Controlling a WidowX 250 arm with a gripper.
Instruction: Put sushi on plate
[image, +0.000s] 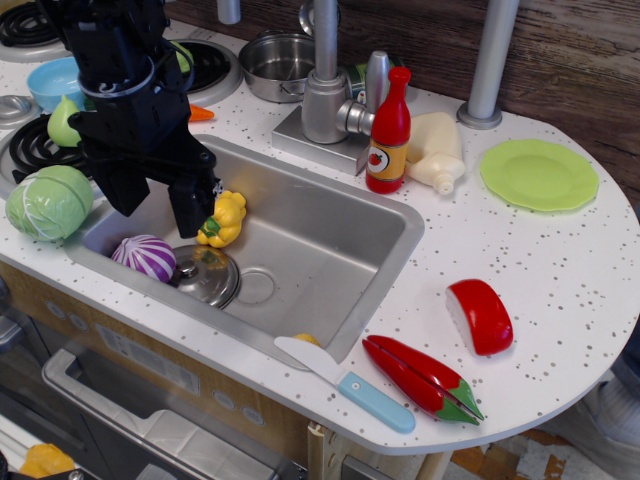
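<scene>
The sushi (481, 315), a glossy red dome with a white base, lies on its side on the white counter, right of the sink. The light-green plate (539, 174) sits bare at the back right of the counter, well beyond the sushi. My black gripper (155, 200) hangs over the left end of the sink, far left of both. Its fingers (190, 208) are spread apart and hold nothing. One finger is close to a yellow toy (224, 218).
The steel sink (330, 215) holds a purple vegetable (144, 257) and a metal lid (205, 275). A red chili pepper (420, 378) and a blue-handled knife (345, 382) lie at the front edge. A red bottle (389, 132), a white bottle (437, 150) and the faucet (325, 80) stand behind the sink.
</scene>
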